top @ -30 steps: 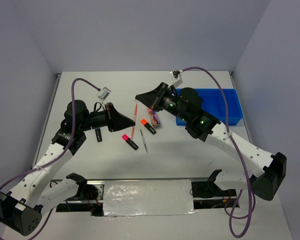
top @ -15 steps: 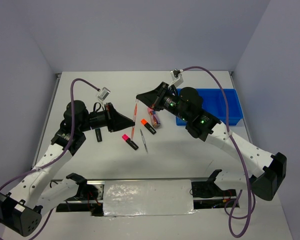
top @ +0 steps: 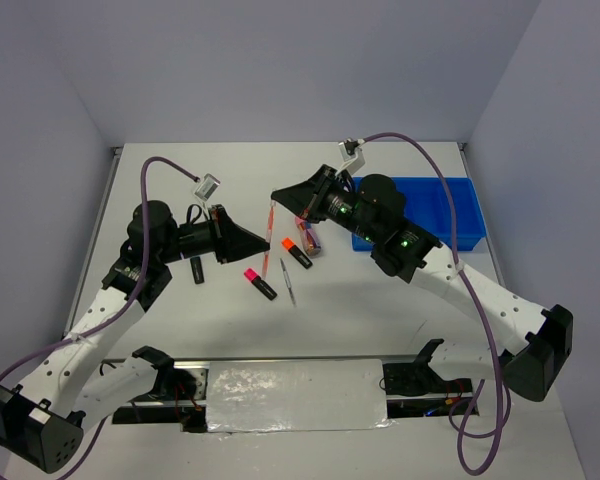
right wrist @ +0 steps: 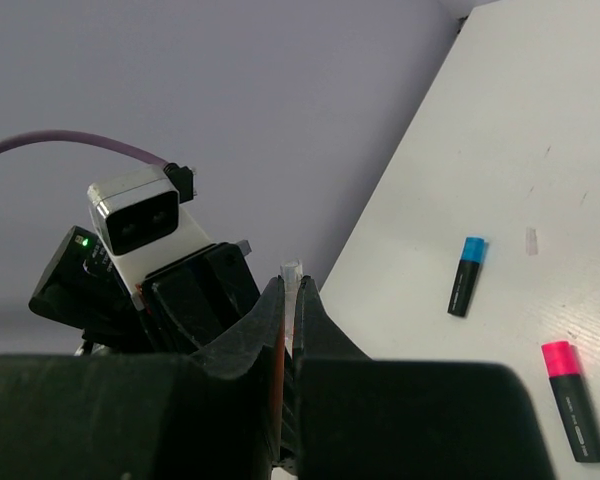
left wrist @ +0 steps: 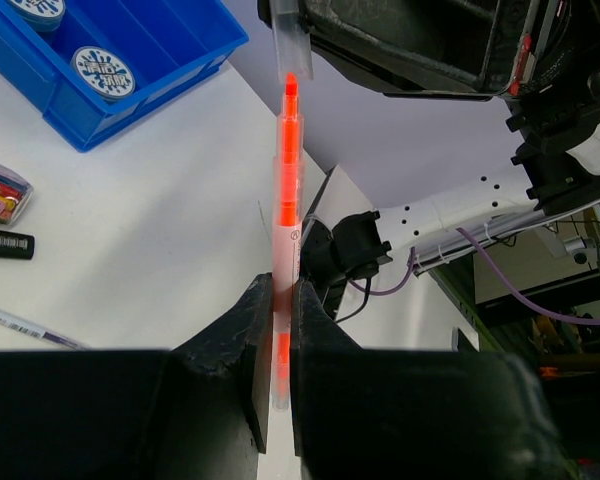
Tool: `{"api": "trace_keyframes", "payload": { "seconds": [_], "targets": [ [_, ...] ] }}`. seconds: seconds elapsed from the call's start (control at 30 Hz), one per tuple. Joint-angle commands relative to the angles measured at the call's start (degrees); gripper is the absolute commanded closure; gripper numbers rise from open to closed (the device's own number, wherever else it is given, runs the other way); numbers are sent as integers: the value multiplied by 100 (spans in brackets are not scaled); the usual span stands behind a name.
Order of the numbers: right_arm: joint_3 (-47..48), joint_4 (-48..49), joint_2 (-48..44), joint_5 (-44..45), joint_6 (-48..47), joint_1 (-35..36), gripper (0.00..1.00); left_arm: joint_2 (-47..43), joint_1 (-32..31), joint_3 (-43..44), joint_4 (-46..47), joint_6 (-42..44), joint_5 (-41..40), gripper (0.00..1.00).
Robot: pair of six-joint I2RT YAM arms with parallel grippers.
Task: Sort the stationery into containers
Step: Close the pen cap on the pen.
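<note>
Jaws on the left gripper (left wrist: 277, 300) are squeezed shut on the low end of an orange pen (left wrist: 288, 170). The pen is up in the air over the middle of the desk (top: 180, 180), not touching it. The right gripper (right wrist: 288, 300) has come to the other end. Its jaws are almost fully closed, with the pen's clear tip pinched between them. So both arms hold the one pen, one at each end.

I think this is a pass from one arm to the other. The blue tray (top: 465, 215) sits by the right edge of the desk, toward the far corner. The right arm is the one next to it. The left arm looks too far away to drop the pen in.

A tape roll (left wrist: 102, 70) lies inside the tray, with a second one behind it. The rest is loose on the desk. A blue-capped highlighter (top: 196, 270) lies nearer the left edge. A pink-capped highlighter (top: 260, 283), a grey pen (top: 288, 283) and an orange-capped highlighter (top: 297, 250) lie in the middle, under the two grippers.

For the pass to work, the left jaws should let go only when the right jaws hold tight. If both pull, the thin pen could bend or slip out.
</note>
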Motion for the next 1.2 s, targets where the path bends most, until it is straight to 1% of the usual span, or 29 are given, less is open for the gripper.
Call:
{"api": "trace_keyframes", "payload": {
  "seconds": [0.0,0.2,0.3,0.4,0.5,0.7,0.8,0.83,0.97,1.03,1.1,1.13,1.17],
  "targets": [
    [40,133,33,-113,-83,-17,100,26,-17,169,278,-73,4,100],
    [5,195,77,-201,-109,-8,100,70,-9,222,234,-55,-74,100],
    [-91,238,51,-210,-126,1,100,53,-9,283,234,-90,-241,100],
    [-285,309,7,-193,-126,27,100,44,-9,353,330,-196,-426,100],
    [-294,292,16,-219,-223,53,100,96,0,450,462,-275,-417,100],
    [-303,151,-2,-228,-425,80,100,167,-9,678,357,-91,-540,100],
    [-416,264,-2,-394,-329,88,100,167,0,758,348,15,-645,100],
    [-461,352,-2,-578,-311,106,100,176,0,793,374,67,-663,100],
    [-443,326,25,-825,-469,194,100,290,35,1065,480,252,-550,100],
    [-531,616,-19,-1053,-539,203,100,430,35,1284,419,453,-374,100],
    [-505,765,-72,-1264,-601,194,88,535,35,1390,357,577,-50,100],
    [-470,766,-81,-1282,-636,194,84,562,35,1452,313,717,39,100],
    [-357,749,-72,-1309,-654,185,75,562,35,1452,269,779,109,100]
  ]
}}
